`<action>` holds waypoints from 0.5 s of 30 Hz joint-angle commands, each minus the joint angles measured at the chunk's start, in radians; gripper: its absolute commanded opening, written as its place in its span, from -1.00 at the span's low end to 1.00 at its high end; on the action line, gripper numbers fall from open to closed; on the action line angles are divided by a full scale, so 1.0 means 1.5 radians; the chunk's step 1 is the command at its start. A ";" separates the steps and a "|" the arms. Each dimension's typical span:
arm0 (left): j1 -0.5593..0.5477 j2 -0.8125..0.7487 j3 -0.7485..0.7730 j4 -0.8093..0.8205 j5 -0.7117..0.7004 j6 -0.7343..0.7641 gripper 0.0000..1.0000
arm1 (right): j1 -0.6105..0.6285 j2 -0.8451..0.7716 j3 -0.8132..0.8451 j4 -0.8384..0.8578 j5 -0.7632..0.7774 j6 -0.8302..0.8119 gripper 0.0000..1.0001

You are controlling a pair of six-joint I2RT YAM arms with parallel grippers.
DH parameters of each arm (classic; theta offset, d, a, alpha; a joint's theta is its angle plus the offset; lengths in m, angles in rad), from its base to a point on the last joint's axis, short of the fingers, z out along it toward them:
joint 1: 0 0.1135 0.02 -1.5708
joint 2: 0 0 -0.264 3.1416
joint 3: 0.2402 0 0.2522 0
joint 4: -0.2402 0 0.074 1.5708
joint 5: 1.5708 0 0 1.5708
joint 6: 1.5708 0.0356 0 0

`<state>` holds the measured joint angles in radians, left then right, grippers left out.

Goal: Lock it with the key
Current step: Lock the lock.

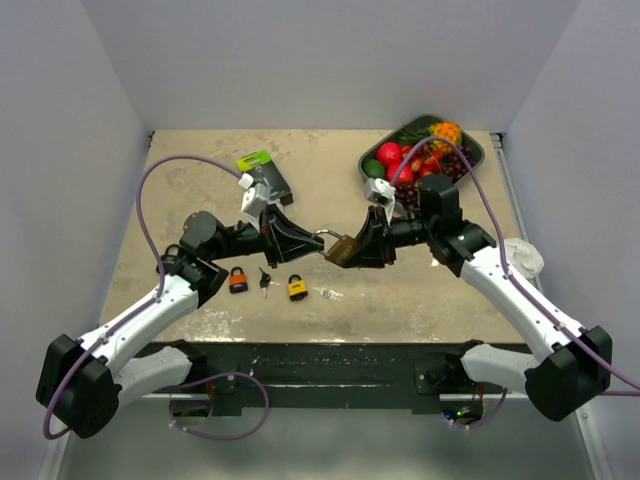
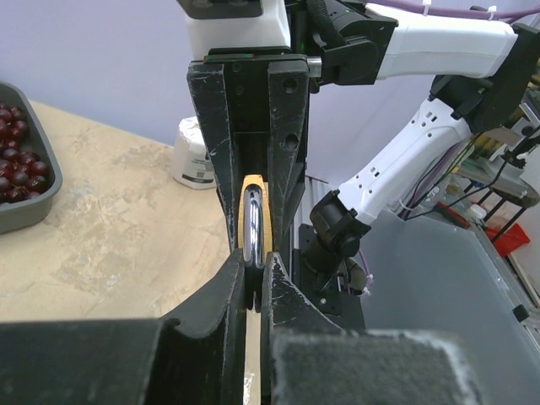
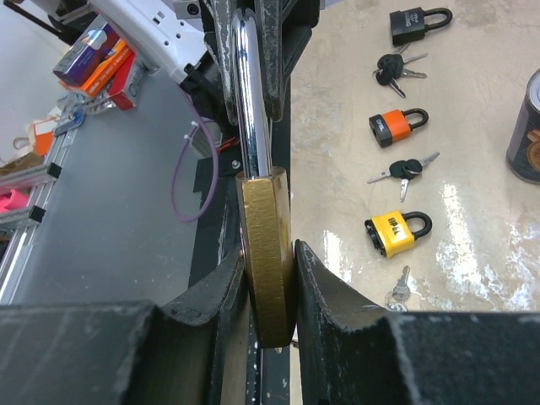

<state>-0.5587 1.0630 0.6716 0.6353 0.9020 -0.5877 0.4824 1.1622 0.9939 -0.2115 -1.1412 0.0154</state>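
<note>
A brass padlock (image 1: 341,249) with a chrome shackle hangs in the air between my two grippers over the table's middle. My left gripper (image 1: 322,239) is shut on the shackle (image 2: 253,228); in the left wrist view its tips (image 2: 253,272) pinch the chrome bar. My right gripper (image 1: 354,250) is shut on the brass body (image 3: 266,215); in the right wrist view its tips (image 3: 268,263) clamp it from both sides. Black-headed keys (image 1: 264,278) and silver keys (image 1: 326,293) lie loose on the table below. No key is in either gripper.
An orange padlock (image 1: 238,280) and a yellow padlock (image 1: 298,289) lie below the left gripper. A black padlock (image 3: 418,24) and a can (image 3: 527,126) show in the right wrist view. A fruit tray (image 1: 474,152) stands back right, a green-topped box (image 1: 263,172) back centre.
</note>
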 commanded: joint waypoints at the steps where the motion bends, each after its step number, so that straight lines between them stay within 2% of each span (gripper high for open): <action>1: -0.083 0.034 -0.039 -0.016 0.063 -0.002 -1.00 | 0.028 -0.002 0.063 0.226 0.020 0.039 -1.00; 7: -0.112 0.049 -0.070 0.008 0.062 -0.010 -1.00 | 0.048 0.015 0.091 0.252 0.006 0.048 -1.00; 15: -0.127 0.066 -0.089 0.000 0.071 -0.010 -1.00 | 0.066 0.022 0.138 0.186 -0.022 -0.006 -1.00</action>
<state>-0.5961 1.0668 0.5922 0.7765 0.8326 -0.6189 0.4896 1.1934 1.0061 -0.2356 -1.1641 -0.0036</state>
